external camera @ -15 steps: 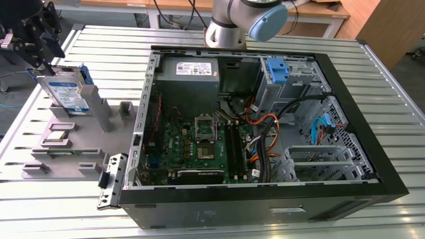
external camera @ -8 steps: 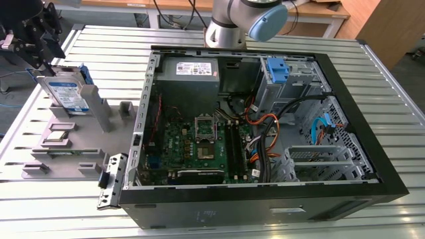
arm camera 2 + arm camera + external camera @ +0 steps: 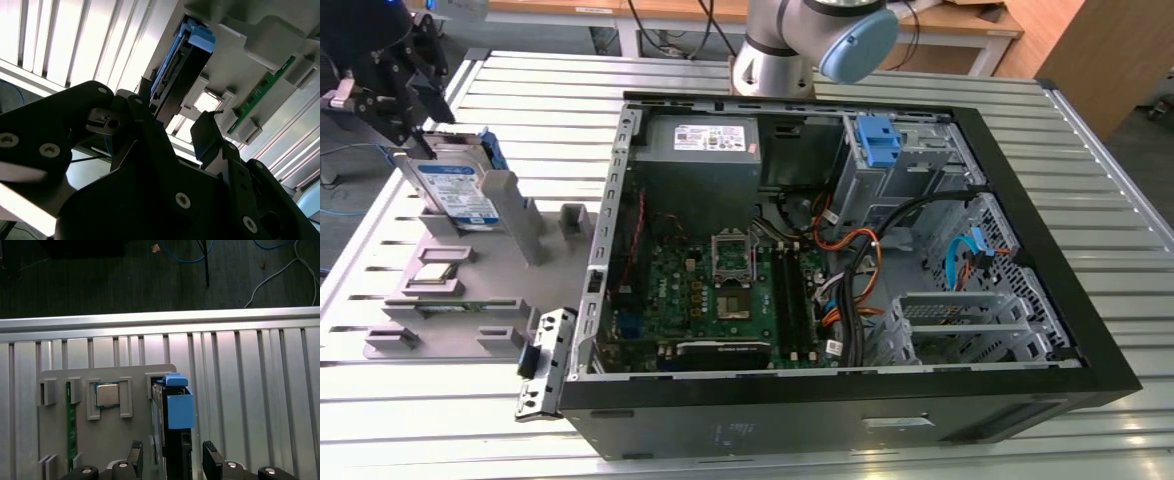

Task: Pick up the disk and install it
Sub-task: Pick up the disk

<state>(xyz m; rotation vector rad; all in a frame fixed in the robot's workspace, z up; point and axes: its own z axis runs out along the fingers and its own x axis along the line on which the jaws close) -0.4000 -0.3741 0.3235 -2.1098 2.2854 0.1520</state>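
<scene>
Exterior view's left: the gripper (image 3: 424, 115) hung over the far corner of the table (image 3: 440, 420), at the top of the disk (image 3: 454, 188). The disk stood on edge in a slot of the grey holder (image 3: 520, 215) and had not been lifted.

In the first wrist view the fingers (image 3: 212, 462) were spread wide, one on each side of the disk, with a visible gap on both sides. Nothing was held.

The disk's broad faces were turned toward the fingers. Its thin top edge ran along the gap between them, and the disk lay straight ahead in line with their reach.

Judgement: the fingers were square to the faces they must close on. The approach was aligned and the grasp not made.

Beside the disk, the holder also carried a chip (image 3: 106, 395) and a memory stick (image 3: 71, 425).

Centre to exterior view's right: the open case (image 3: 1067, 330) lay on the table, well apart from the disk. A blue bracket (image 3: 878, 140) sat among its far bays.
</scene>
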